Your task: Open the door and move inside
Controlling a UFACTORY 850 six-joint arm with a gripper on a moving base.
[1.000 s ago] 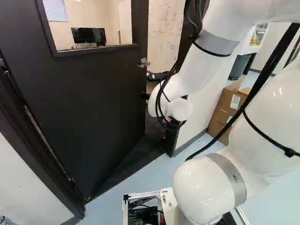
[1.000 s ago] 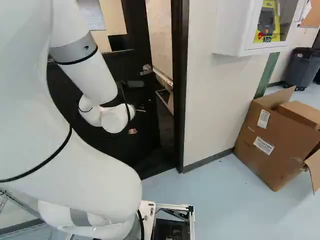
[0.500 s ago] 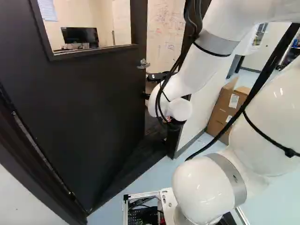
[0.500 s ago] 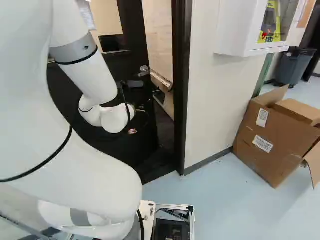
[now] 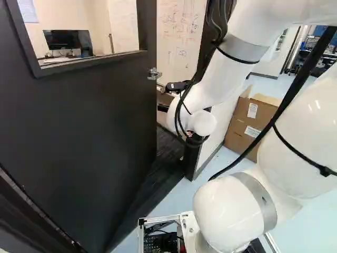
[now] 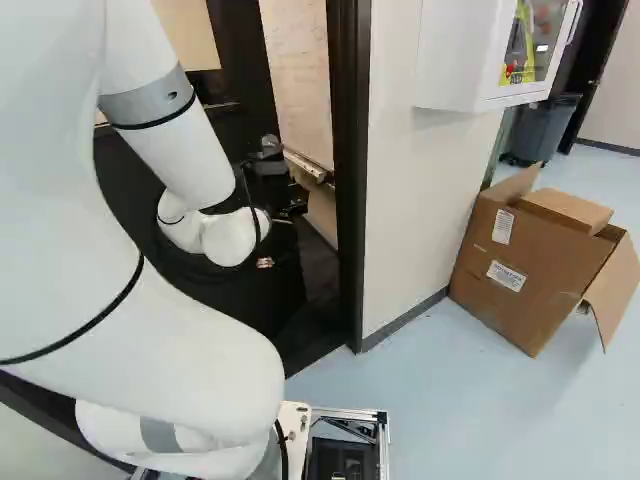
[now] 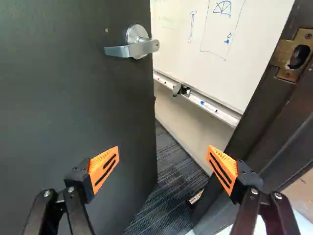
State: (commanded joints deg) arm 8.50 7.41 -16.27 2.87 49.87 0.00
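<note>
The dark door (image 5: 89, 126) stands ajar, with its lever handle (image 5: 154, 74) near the free edge. Mostly hidden behind the arm's wrist is my gripper (image 6: 265, 262) in the right base view. In the wrist view my gripper (image 7: 163, 161) is spread wide, with nothing held between its orange pads. One finger is over the door's face (image 7: 63, 107), below the handle (image 7: 139, 46); the other is over the dark frame (image 7: 264, 132) with its brass strike plate (image 7: 292, 55). Whether either finger touches, I cannot tell. Dark carpet (image 7: 164, 183) shows through the gap.
Beyond the opening is a whiteboard (image 7: 195, 44) with a tray (image 7: 215, 108). Right of the frame, a wall (image 6: 410, 200) carries a white cabinet (image 6: 455, 60). An open cardboard box (image 6: 530, 270) leans by that wall, with a grey bin (image 6: 540, 130) farther back.
The base has moved, shifting the door and box leftward in the base views. The gap between door edge and frame looks wider. The arm keeps its pose against its lowest joint.
</note>
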